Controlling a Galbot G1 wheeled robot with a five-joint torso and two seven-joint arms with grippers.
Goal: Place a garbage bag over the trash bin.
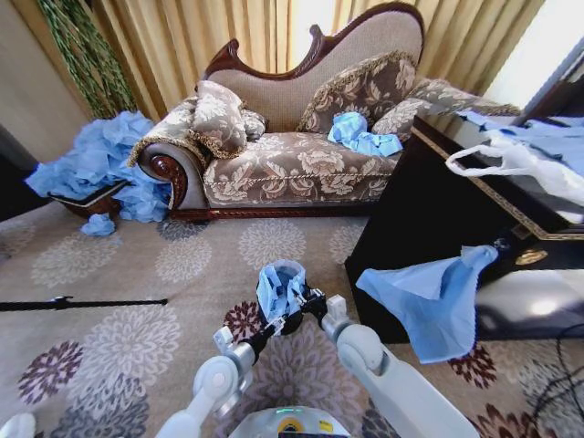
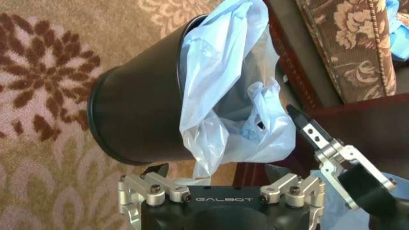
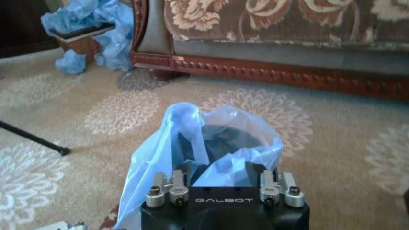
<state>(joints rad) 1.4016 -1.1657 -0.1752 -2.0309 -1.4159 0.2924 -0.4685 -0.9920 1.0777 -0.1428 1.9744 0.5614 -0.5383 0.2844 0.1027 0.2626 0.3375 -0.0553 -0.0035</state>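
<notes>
Hiding trash bin [image 2: 137, 112] mouth: garbage bag [image 2: 223, 96].

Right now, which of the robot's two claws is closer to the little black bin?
Too close to call. The left gripper sits at the trash bin on its left side; the right gripper sits at its right side. Both are at the garbage bag draped over the rim.

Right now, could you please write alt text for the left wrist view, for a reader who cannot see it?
A light-blue garbage bag hangs loosely in and over the mouth of a small black trash bin standing on floral carpet. The left gripper sits at the bin's rim, with the right gripper beside the bag. A sofa's carved wooden base lies beyond.
</notes>
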